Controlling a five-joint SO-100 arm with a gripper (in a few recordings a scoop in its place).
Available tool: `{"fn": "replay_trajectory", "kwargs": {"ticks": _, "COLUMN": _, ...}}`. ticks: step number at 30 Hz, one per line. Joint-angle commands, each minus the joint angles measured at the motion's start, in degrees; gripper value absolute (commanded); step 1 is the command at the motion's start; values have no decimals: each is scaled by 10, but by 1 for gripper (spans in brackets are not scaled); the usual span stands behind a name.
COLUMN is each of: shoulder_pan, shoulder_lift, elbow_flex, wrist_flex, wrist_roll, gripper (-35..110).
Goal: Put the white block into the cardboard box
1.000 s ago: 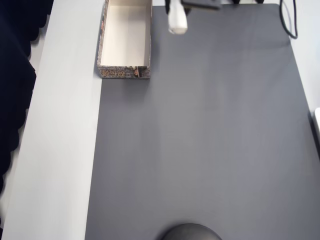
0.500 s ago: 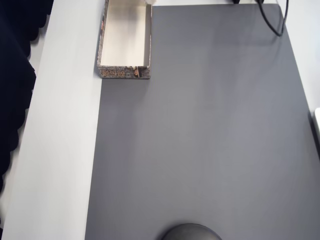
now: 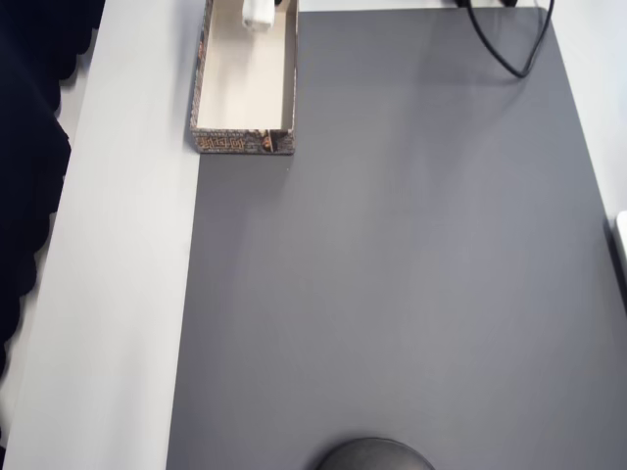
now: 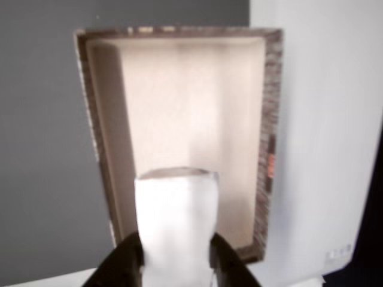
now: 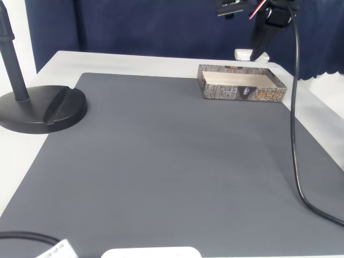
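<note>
One block (image 4: pixel 175 224), clamped in pincer (image 4: pixel 175 258) by its rear end, front end free for a clean drop. Hanging above box (image 4: pixel 179 42) interior, near its arm-side end, not yet touching the floor. Box on tabletop (image 5: pixel 161 161) at mat edge. Release looks due next.

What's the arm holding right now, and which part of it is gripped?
The white block. The gripper has its jaws shut on the block's near end, one on each side, and the far end juts out over the cardboard box.
</note>
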Motion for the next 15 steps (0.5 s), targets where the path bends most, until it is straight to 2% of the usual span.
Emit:
{"fn": "replay_trajectory", "kwargs": {"ticks": 1, "shoulder_pan": 4, "shoulder_lift": -5, "elbow_flex": -60, "wrist_flex": -12, "wrist_roll": 10, "gripper": -2}}
{"fn": "replay_trajectory", "kwargs": {"ticks": 15, "shoulder_pan": 6, "shoulder_lift": -109, "elbow_flex": -180, "wrist_flex": 2, "wrist_roll": 19, "gripper": -2}}
